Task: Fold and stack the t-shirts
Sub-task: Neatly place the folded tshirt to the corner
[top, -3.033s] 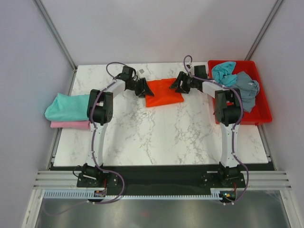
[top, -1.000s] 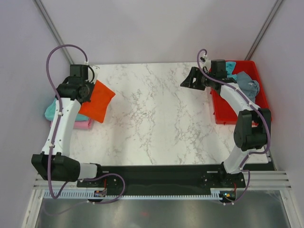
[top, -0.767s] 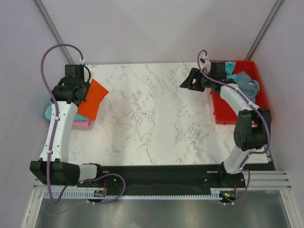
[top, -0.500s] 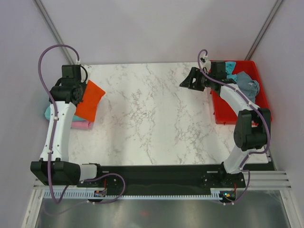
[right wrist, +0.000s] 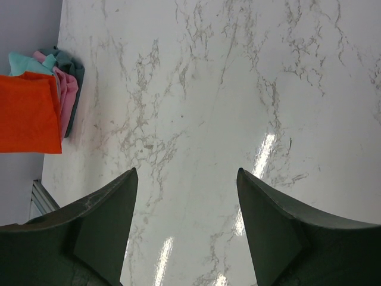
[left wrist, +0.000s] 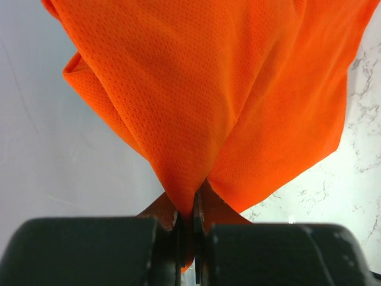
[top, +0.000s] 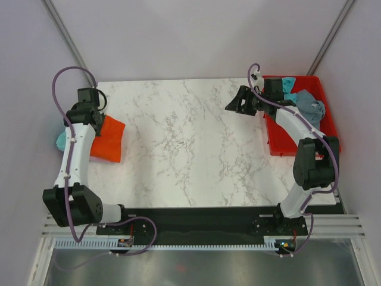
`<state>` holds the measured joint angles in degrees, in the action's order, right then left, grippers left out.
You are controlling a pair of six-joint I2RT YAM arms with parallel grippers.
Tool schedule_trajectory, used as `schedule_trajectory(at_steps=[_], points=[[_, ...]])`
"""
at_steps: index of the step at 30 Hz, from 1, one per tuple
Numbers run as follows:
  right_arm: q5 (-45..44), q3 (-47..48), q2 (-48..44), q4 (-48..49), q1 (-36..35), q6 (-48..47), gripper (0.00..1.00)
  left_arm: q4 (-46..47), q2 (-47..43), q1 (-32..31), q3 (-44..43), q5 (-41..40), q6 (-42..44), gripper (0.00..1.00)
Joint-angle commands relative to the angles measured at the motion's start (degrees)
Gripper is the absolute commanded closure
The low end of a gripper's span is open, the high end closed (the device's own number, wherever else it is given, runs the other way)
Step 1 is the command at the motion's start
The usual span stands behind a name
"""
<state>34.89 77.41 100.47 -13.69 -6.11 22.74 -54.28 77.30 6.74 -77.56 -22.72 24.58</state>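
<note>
Orange t-shirt (top: pixel 107 139) hangs pinched in the left gripper (left wrist: pixel 189 221) over the teal and pink stack (right wrist: pixel 66 89) at the counter (top: pixel 190 149) edge, for stacking; right gripper (right wrist: pixel 186 173) hovers spread, empty.

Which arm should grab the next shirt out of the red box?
The right one. The right gripper is open and empty beside the red tray of crumpled t-shirts. The left gripper is shut on the orange t-shirt, far from the tray.
</note>
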Motion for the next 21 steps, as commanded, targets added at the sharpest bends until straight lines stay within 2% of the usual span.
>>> schedule_trajectory(at_steps=[1,8,14,15,16,21], points=[[0.96,-1.03,-2.91,2.44,0.31,0.37,0.24,1.64,1.19,1.78,0.57,-1.98,2.4,0.98],[0.96,-2.17,-3.7,2.62,0.22,0.2,0.24,1.64,1.28,5.29,1.18,-1.98,2.4,0.98],[0.79,-2.52,-3.7,2.88,0.22,0.37,0.24,1.64,0.14,6.35,-2.94,-1.98,2.4,0.98],[0.88,-2.52,-3.61,3.06,0.22,0.55,0.24,2.59,-0.04,6.35,-4.17,-2.06,2.4,0.98],[0.88,-2.52,-3.61,3.06,0.22,0.64,0.24,16.18,-0.13,6.27,-4.96,-4.07,1.88,0.98],[0.96,-2.17,-3.35,3.59,0.31,1.08,0.24,13.15,-0.75,6.35,-10.41,-2.24,0.56,0.98]])
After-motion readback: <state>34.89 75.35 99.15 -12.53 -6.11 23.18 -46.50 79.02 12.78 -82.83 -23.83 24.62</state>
